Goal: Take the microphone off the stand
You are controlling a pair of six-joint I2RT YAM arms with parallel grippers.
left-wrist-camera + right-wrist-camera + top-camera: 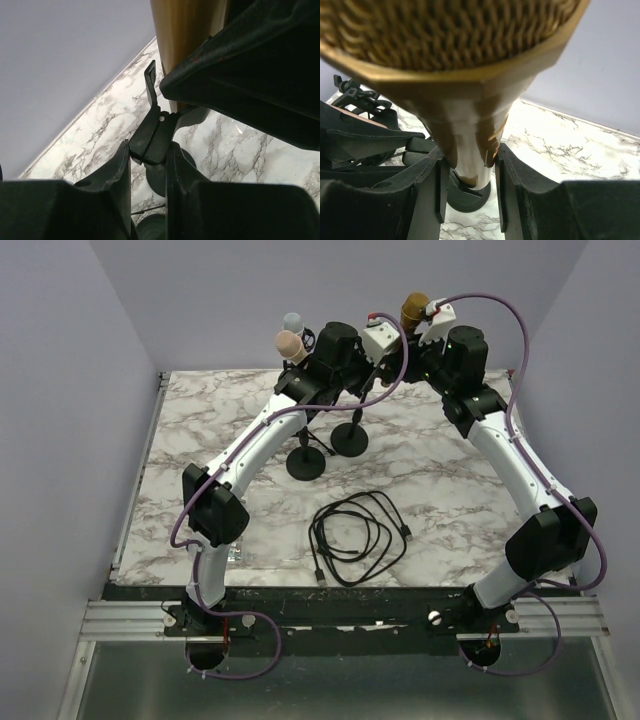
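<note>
Left wrist view: your left gripper [149,150] is clenched on the black stand clip [152,135], likely to steady it. Your right gripper [469,180] grasps the gold mic [470,110] by its handle just above that clip, ready to draw it out. Both meet high over the desk's [200,410] far edge. Upward looks open. Two other mics [290,343] crowd the left, and a cable [360,540] lies mid-desk.

I see the left arm [250,445] and right arm [520,455] meeting over a stand [350,438] and a second stand [307,462] at the bench's [200,410] far middle. A gold mic [414,308] rises by the right wrist, a pink mic [290,343] and grey mic [293,320] by the left; a coiled cable [360,535] lies nearer me.
</note>
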